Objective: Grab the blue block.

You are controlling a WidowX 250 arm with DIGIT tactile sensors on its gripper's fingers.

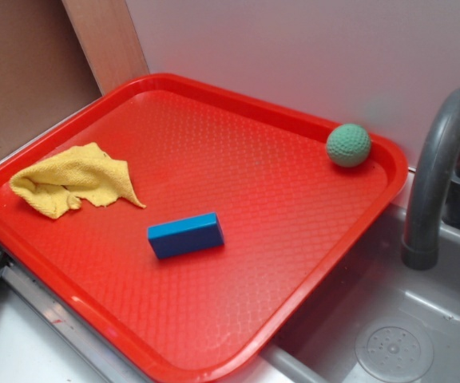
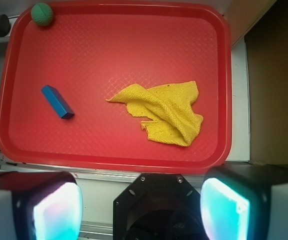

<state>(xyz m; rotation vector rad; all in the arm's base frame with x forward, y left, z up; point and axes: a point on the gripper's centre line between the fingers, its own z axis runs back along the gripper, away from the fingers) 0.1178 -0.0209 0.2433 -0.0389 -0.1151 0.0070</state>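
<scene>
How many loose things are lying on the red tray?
3. The blue block lies near the middle, the yellow cloth toward one end, the green ball in the opposite far corner. The cloth's folds might hide something small.

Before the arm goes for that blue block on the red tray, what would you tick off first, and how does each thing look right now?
1. Blue block in plain sight, lying flat on the tray: ok.
2. Space around the block, with the yellow cloth and green ball well apart from it: ok.
3. Gripper open, fingers spread wide: ok.
4. Gripper over the block: not ok, it hangs off the tray's near edge.
5. Fingers lined up across the block's narrow sides: cannot tell.
</scene>
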